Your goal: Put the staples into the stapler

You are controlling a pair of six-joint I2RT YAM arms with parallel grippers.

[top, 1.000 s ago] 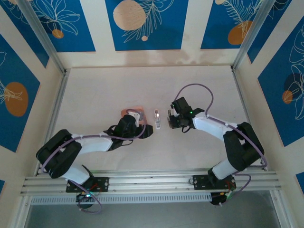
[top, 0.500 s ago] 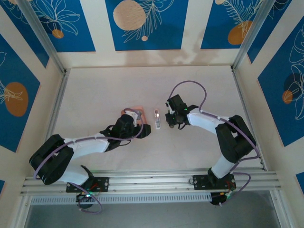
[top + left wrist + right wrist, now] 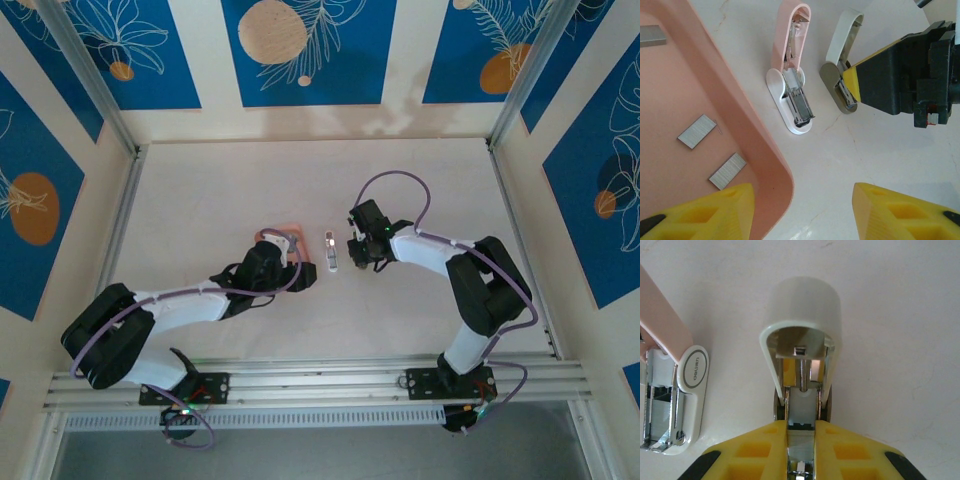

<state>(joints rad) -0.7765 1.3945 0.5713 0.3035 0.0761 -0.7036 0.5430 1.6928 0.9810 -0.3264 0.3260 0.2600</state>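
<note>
Staple pickup pending. The stapler (image 3: 794, 95) lies hinged open mid-tabletop, beside the tray (image 3: 756, 145) holding the staples (image 3: 696, 131). Left gripper (image 3: 802, 212) hangs spread and empty; right gripper (image 3: 801, 440) clamps the grey stapler (image 3: 802, 315). Next: pinch one strip squarely.

I saw glossy pink-and-white plastic around bright metal on the stapler (image 3: 792, 95), dull grey metal in the staples (image 3: 696, 131), smooth matt plastic in the tray (image 3: 675, 80), a glossy cream plastic lid on the second stapler (image 3: 802, 305), matt yellow plastic on the fingers (image 3: 752, 450) of my right end effector (image 3: 801, 445), and a smooth table (image 3: 875, 155).
</note>
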